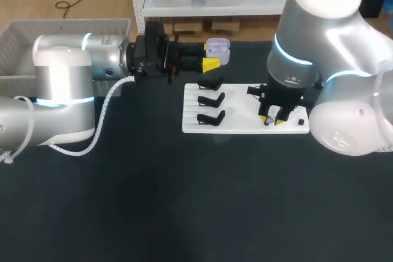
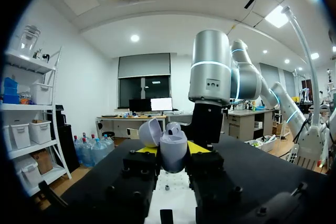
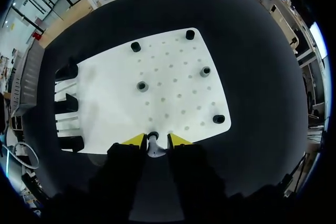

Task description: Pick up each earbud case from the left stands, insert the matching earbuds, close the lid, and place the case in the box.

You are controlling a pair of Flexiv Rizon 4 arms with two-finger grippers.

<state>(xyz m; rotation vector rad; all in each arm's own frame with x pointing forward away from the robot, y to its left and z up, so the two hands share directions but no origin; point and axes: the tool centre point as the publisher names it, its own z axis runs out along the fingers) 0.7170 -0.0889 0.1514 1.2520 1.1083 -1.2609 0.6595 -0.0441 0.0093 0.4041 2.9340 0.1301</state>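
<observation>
Left end effector [image 2: 172, 149] is clamped on the open earbud case [image 1: 217, 50], one yellow tip on each flank of the body. It holds the case off the table [image 1: 153, 200], in the upper middle of the head view. Right end effector [image 3: 156, 140] hangs over the white board [image 1: 245, 124], right of centre, with its tips closed narrowly on a small grey earbud [image 3: 153, 148], as far as can be seen.

The case looks like a light, stiff shell of smooth, rounded plastic, so it is likely slippery. The flat flanks below the hinge, where it is gripped now, seem the safest hold. The lid hangs on a small hinge, probably the weakest part. The earbud is tiny and light and could twist or pop out of a pinch, so holding it by the stem seems best.

The case body stands roughly upright between the fingers with its cavity facing up and the lid tipped back to one side. The earbud's long axis seems to run along the fingers, pointing down at the board. Empty black stands [image 1: 212, 99] sit on the board's left part, and the box [image 1: 61, 27] is at the upper left.
</observation>
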